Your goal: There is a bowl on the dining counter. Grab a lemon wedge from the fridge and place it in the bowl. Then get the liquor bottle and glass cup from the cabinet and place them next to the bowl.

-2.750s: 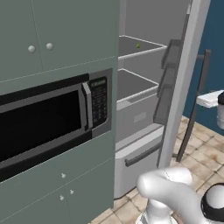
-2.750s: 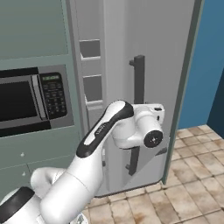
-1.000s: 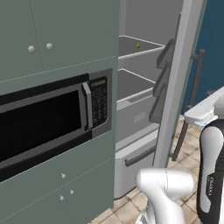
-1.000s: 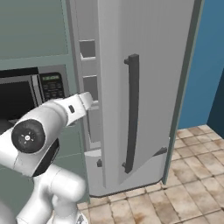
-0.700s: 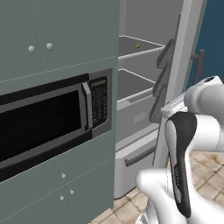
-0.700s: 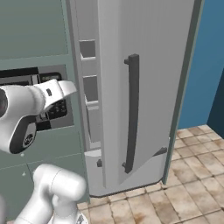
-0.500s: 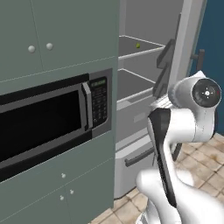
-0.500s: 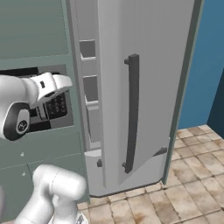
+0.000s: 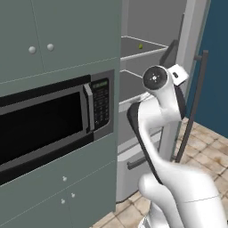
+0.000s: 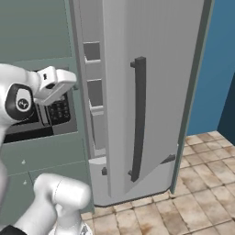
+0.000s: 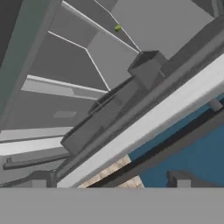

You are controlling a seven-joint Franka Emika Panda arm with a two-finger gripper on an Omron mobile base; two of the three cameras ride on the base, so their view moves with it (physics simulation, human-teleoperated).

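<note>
The fridge [image 9: 151,26] stands open, its light-grey door [image 10: 151,92] with a long dark bar handle [image 10: 137,119] swung out to the right. The lemon wedge [image 9: 140,45], a tiny yellow-green piece, lies on the upper shelf; in the hand view the lemon wedge [image 11: 117,28] sits far off near the top. My gripper [image 11: 108,183] is open and holds nothing, its dark fingertips [image 11: 38,183] wide apart. My hand [image 9: 178,73] hangs raised in front of the fridge opening, well short of the shelf. From the right, my hand [image 10: 57,83] shows beside the microwave keypad.
A black built-in microwave [image 9: 44,127] sits left of the fridge under grey-green doors [image 9: 58,31], with drawers [image 9: 67,191] below. Door bins [image 11: 144,70] line the inside of the fridge door. A lower fridge drawer [image 9: 133,158] faces me. The floor is tiled [image 10: 202,183].
My arm has swung up from low on the right to stand in front of the open fridge, and the hand has risen to shelf height. The base has stayed put, but the fridge door has shifted a little to the left.
</note>
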